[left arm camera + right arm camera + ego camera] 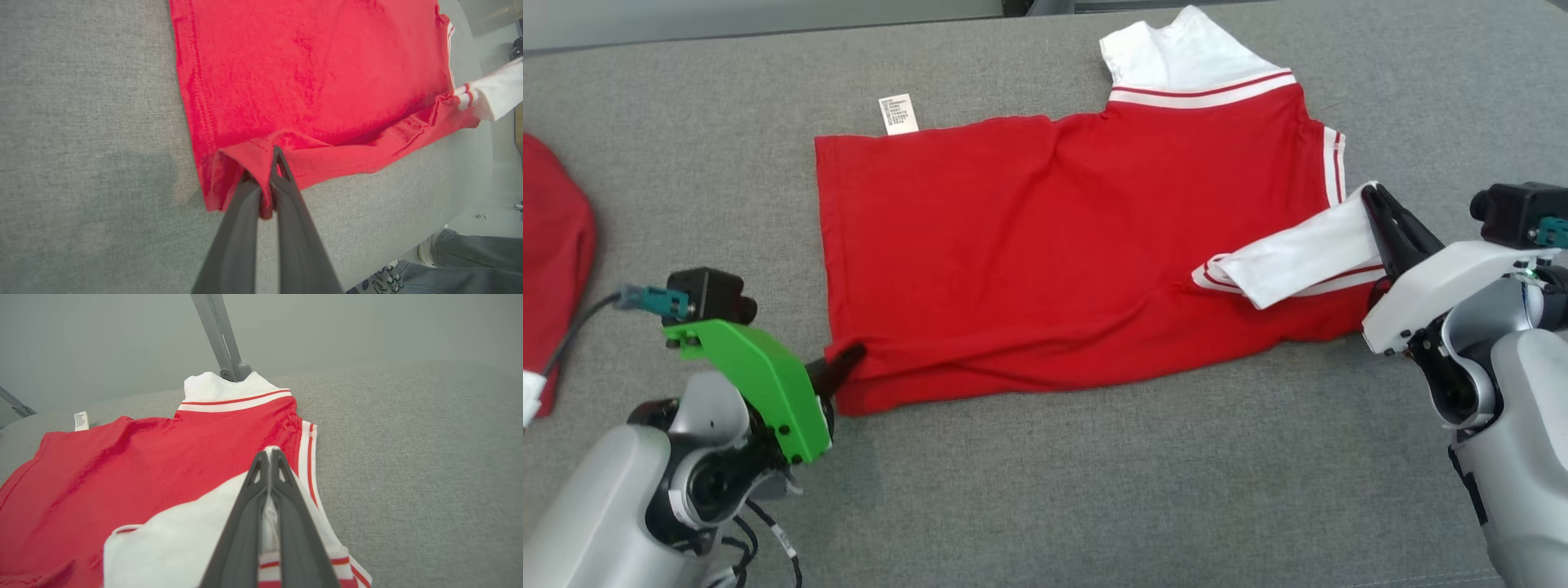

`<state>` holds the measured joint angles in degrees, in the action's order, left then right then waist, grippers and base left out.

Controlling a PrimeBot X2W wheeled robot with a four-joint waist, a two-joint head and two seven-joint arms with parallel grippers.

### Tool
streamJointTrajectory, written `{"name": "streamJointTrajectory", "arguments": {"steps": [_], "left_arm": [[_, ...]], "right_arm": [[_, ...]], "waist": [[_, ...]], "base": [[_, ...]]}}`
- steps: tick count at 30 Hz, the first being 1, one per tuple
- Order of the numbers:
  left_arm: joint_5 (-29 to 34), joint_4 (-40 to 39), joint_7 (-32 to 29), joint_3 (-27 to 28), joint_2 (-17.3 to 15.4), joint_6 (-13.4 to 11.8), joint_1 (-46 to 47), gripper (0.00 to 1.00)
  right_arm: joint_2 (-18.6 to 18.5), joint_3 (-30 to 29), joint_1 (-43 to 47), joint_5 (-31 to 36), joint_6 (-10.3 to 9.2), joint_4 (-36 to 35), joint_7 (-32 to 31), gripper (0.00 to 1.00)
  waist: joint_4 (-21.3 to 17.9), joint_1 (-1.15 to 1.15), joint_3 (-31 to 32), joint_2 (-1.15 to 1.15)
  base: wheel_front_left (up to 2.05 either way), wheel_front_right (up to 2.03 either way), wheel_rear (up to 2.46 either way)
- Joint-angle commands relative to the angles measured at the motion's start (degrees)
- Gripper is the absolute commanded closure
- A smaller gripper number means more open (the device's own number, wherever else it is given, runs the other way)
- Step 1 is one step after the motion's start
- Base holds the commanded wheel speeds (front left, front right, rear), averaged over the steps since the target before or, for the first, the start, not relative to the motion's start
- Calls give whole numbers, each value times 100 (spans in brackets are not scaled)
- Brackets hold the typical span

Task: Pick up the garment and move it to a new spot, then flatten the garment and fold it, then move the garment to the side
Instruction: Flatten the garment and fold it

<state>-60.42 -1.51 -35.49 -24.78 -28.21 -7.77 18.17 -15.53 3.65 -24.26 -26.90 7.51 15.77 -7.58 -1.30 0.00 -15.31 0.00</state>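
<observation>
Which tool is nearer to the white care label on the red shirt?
Left. The left tool grips the red shirt at its hem corner, at the care label end; the right tool pinches the white sleeve at the opposite end.

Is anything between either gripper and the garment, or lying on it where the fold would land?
Nothing visible. The left gripper is shut on the near hem corner of the garment, the right gripper on its white sleeve. Nothing else lies on it; another red cloth sits apart at the left.
</observation>
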Motion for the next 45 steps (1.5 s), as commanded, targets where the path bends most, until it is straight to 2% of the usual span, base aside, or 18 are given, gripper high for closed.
{"name": "streamJointTrajectory", "arguments": {"steps": [1,7,13,24,32,33,34,35,36,37,40,45], "left_arm": [[-67,246,-162,35,34,-32,400,100],[-84,876,-387,16,158,9,1125,100],[-86,1263,-520,-68,241,84,1408,100],[-43,1361,-828,-302,165,324,1606,100],[63,1447,-922,-402,184,359,1854,100],[80,1490,-872,-387,201,328,1876,100],[90,1540,-874,-394,217,320,1886,78],[113,1571,-893,-423,195,350,1880,60],[129,1586,-902,-430,160,369,1864,18],[134,1589,-891,-421,124,377,1837,0],[46,1621,-775,-297,95,273,1704,0],[-48,1471,-361,-40,52,259,1371,0]], "right_arm": [[-40,73,-241,48,-4,154,-57,100],[-98,369,-799,10,-4,592,-182,100],[-137,715,-1165,-80,-4,951,-335,100],[-418,950,-1622,-35,-4,1238,-389,100],[-305,1093,-1884,99,-4,1546,-462,100],[-288,1097,-1897,109,-4,1582,-445,71],[-270,1128,-1905,114,-4,1605,-440,9],[-269,1141,-1923,112,-4,1617,-417,0],[-283,1150,-1945,114,-4,1614,-391,0],[-306,1159,-1954,107,-4,1601,-376,0],[-408,1185,-1894,53,-4,1481,-274,0],[-600,1127,-1553,-38,-4,1125,-45,0]], "waist": [[112,0,-195,0],[116,0,-341,0],[87,0,-327,0],[54,0,-284,0],[5,0,-342,0],[0,0,-344,0],[-7,0,-340,0],[-19,0,-333,0],[-30,0,-319,0],[-40,0,-299,0],[-56,0,-189,0],[-50,0,59,0]], "base": [[0,0,0],[0,0,0],[0,0,0],[0,0,0],[0,0,0],[0,0,0],[0,0,0],[0,0,0],[0,0,0],[0,0,0],[0,0,0],[0,0,0]]}}
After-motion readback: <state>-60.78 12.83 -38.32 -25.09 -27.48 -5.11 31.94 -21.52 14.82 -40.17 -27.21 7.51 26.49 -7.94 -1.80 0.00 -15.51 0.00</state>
